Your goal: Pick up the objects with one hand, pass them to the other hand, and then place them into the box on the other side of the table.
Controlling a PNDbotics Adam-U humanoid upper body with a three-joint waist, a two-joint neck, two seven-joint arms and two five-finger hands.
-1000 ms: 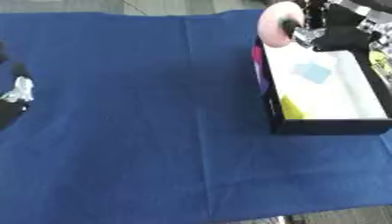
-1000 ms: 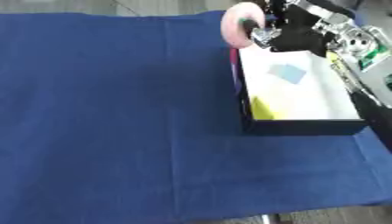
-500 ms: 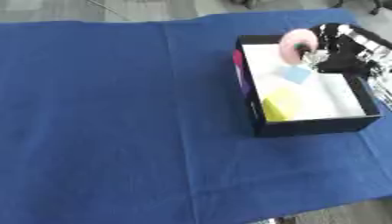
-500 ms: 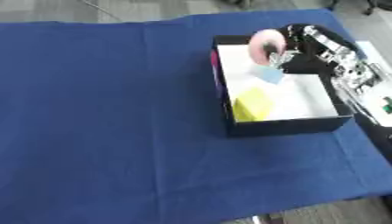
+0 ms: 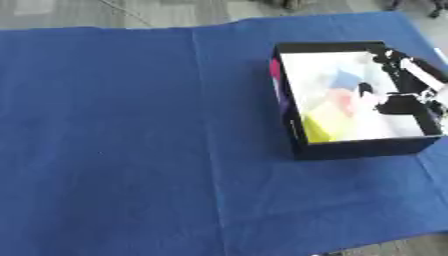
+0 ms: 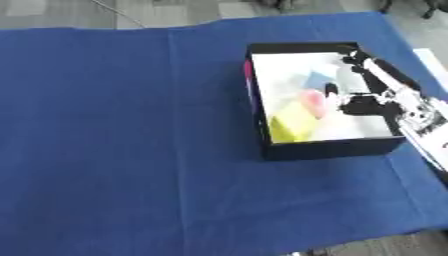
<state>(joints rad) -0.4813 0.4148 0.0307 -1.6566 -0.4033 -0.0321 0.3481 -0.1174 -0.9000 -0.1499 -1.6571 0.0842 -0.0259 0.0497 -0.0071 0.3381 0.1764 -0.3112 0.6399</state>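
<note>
Toward the right edge of the tabletop [image 6: 105,150], which a blue cloth [image 5: 131,125] covers almost entirely, we see a black box [image 6: 324,148] with a white inside, standing with its long sides running from the near edge to the far edge. Our right hand [image 6: 372,97] reaches over the right wall of the box from the right, its black and silver fingers [image 6: 331,91] hanging above the white floor of the box. The picture is blurred there, so we cannot tell whether the fingers are curled or straight, and we cannot tell whether they touch anything. Just to the left of the fingers lies a pink thing [image 6: 312,101], soft in outline, on the floor of the box near its middle; whether it touches the hand we cannot say. A yellow block [image 6: 293,127] sits in the near left corner of the box, beside the pink thing, and a pale blue piece [image 6: 319,79] lies farther back, toward the far wall. Along the left wall of the box, a strip of pink and purple [image 5: 278,82] shows on the outside. The cloth has a straight crease running from the far edge to the near edge, left of the box. Beyond the far edge, a grey floor [image 5: 131,12] shows.
</note>
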